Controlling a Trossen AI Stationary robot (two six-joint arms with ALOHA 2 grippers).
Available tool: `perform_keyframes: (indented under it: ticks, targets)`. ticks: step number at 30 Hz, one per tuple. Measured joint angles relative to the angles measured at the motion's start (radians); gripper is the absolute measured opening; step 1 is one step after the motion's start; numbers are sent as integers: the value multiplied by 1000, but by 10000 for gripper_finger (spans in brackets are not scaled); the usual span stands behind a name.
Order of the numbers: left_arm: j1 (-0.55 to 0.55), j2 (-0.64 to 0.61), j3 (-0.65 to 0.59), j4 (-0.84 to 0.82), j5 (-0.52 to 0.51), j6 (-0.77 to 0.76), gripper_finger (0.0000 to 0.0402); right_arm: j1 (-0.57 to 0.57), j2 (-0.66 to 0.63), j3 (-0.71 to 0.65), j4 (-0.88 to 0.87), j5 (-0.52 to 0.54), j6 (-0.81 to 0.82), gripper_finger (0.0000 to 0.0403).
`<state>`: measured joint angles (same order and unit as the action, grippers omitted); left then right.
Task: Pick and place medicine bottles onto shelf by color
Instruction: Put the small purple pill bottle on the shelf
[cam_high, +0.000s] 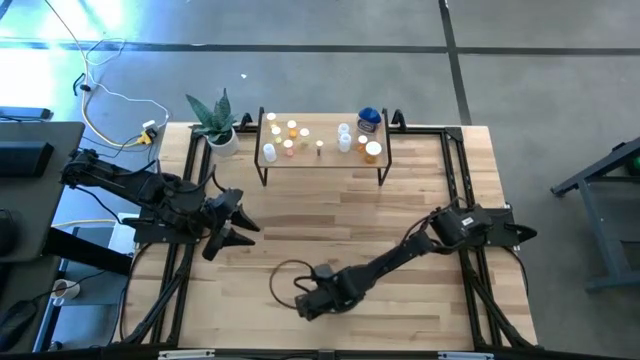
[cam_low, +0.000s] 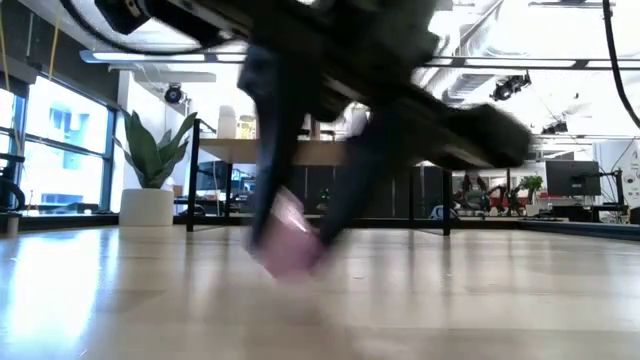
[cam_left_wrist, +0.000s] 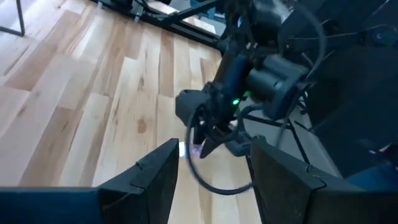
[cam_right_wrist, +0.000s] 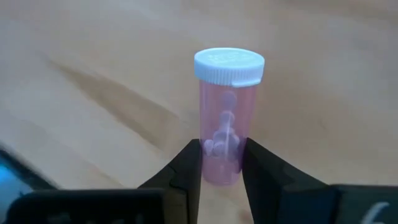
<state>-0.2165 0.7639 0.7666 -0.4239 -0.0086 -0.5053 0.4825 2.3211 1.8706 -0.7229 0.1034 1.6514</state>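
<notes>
**Materials and finish**

Your pink bottle (cam_right_wrist: 222, 134) is clear tinted plastic with a matt white ribbed cap (cam_right_wrist: 229, 66). The table (cam_high: 330, 225) is smooth pale wood with a slight sheen. The right gripper (cam_right_wrist: 222, 163) fingers look matt black.

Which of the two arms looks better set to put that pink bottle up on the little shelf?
The right: its gripper is shut on the pink bottle, while the left gripper waits open at the table's left, holding nothing.

I work in an open robotics lab: concrete floor (cam_high: 520, 25) around my wooden desk (cam_high: 330, 215), ceiling light strips (cam_low: 150, 57), big windows (cam_low: 60, 150), monitors (cam_low: 572, 178) on far workstations.
</notes>
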Motion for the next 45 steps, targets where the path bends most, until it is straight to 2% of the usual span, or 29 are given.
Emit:
perform_keyframes:
  ticks: [13, 17, 20, 23, 28, 34, 40, 45]
  targets:
    - [1, -22, 1, -27, -3, -12, 188, -95, -4, 206, 8, 149, -358, 83]
    - [1, -61, 33, -96, -13, -16, 188, -110, -6, 263, 7, 165, -452, 83]
    - [1, -88, 64, -155, -62, -17, 188, -125, -6, 305, 7, 181, -527, 83]
    - [1, -112, 93, -166, -111, -14, 188, -143, -6, 350, 7, 178, -605, 83]
    - [22, -125, 140, -185, -116, 3, 188, -175, -8, 413, 6, 177, -727, 83]
    - [92, -124, 190, -265, -138, 86, 188, -210, -8, 486, 4, 175, -865, 83]
    - [204, -123, 217, -340, -160, 160, 188, -263, -24, 486, 13, 152, -917, 83]
    - [312, -101, 229, -375, -136, 229, 188, -313, -27, 486, 1, 118, -987, 83]
